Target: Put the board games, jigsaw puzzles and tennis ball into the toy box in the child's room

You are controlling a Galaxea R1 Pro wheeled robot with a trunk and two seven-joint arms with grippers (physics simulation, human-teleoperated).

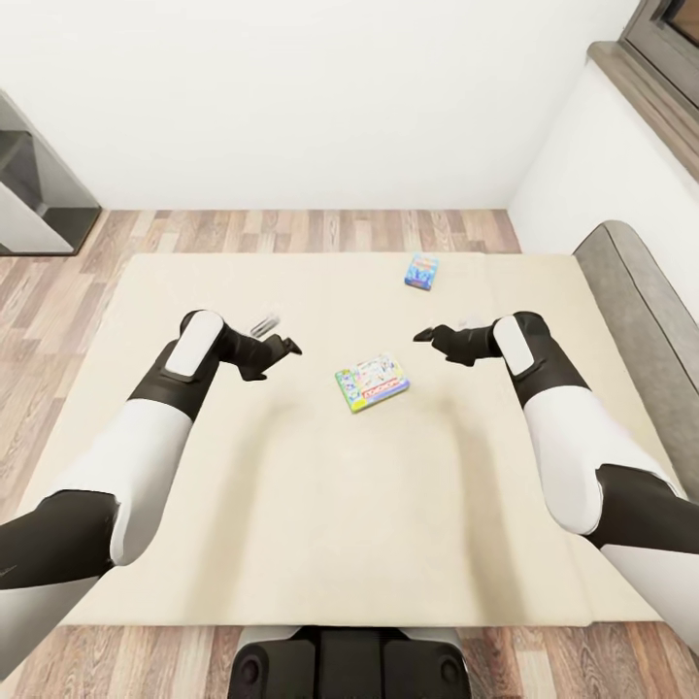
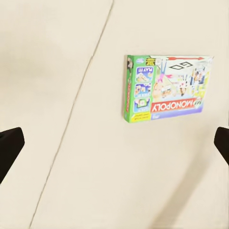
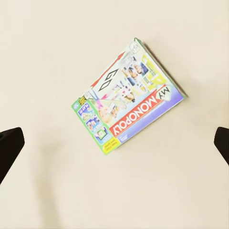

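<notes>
Two board games lie on the beige bed (image 1: 291, 485). The green-edged "MY MONOPOLY" box (image 1: 372, 382) rests flat near the middle, between and just below my two grippers. A smaller light-blue board game (image 1: 421, 271) sits farther back near the far edge. My left gripper (image 1: 289, 346) hovers open to the left of the Monopoly box (image 2: 164, 88), fingers wide apart. My right gripper (image 1: 423, 336) hovers open to the right of the same box (image 3: 128, 109). Neither holds anything. The table, toy box, jigsaw puzzles and tennis ball are out of view.
A grey padded headboard (image 1: 641, 291) borders the bed on the right. Wood-plank floor (image 1: 291, 228) runs behind the bed to a white wall. A dark shelf unit (image 1: 39, 194) stands at far left, a brown window sill (image 1: 646, 92) at upper right.
</notes>
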